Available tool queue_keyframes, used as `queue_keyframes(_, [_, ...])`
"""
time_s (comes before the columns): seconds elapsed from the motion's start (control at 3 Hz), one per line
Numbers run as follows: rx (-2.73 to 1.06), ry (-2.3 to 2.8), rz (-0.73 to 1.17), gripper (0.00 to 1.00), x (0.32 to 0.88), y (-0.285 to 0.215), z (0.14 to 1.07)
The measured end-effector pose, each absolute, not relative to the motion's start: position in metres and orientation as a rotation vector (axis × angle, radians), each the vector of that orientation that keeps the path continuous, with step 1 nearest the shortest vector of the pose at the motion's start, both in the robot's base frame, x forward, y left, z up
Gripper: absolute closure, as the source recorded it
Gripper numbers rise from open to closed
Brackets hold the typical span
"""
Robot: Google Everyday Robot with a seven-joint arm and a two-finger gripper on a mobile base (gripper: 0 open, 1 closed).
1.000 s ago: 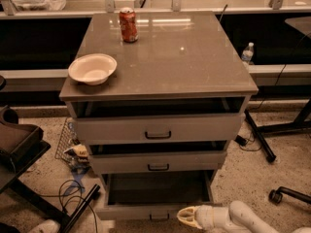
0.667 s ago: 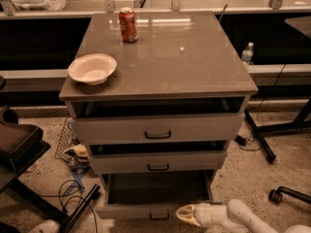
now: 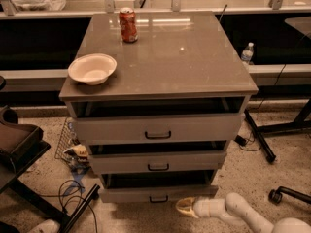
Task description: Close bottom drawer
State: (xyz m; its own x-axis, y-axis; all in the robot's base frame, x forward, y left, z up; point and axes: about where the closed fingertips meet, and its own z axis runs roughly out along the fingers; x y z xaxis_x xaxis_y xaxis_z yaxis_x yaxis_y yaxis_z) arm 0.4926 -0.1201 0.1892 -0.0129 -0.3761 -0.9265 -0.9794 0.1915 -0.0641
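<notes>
The bottom drawer (image 3: 158, 193) is the lowest of three grey-beige drawers, with a small black bar handle (image 3: 159, 198). It stands partly pulled out, with a dark gap above its front panel. My gripper (image 3: 181, 207) is at the end of a white arm coming in from the lower right. It sits low, just in front of the right part of the bottom drawer's front panel, about level with the handle and to its right.
The middle drawer (image 3: 158, 161) and top drawer (image 3: 158, 128) also stand slightly out. A white bowl (image 3: 92, 68) and a red can (image 3: 128, 24) sit on the cabinet top. A chair (image 3: 19, 149), cables (image 3: 73, 198) and a chair base (image 3: 286, 193) flank the cabinet.
My gripper has moved forward toward the cabinet. The bottom drawer looks pushed further in, with less tray showing.
</notes>
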Motion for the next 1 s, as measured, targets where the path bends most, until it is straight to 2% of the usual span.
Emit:
queue_keyframes(0.33, [-1.373, 1.591, 0.813, 1.00, 0.559, -0.115, 0.179])
queue_keyframes(1.0, [-1.336, 1.612, 0.800, 1.00, 0.582, -0.113, 0.182])
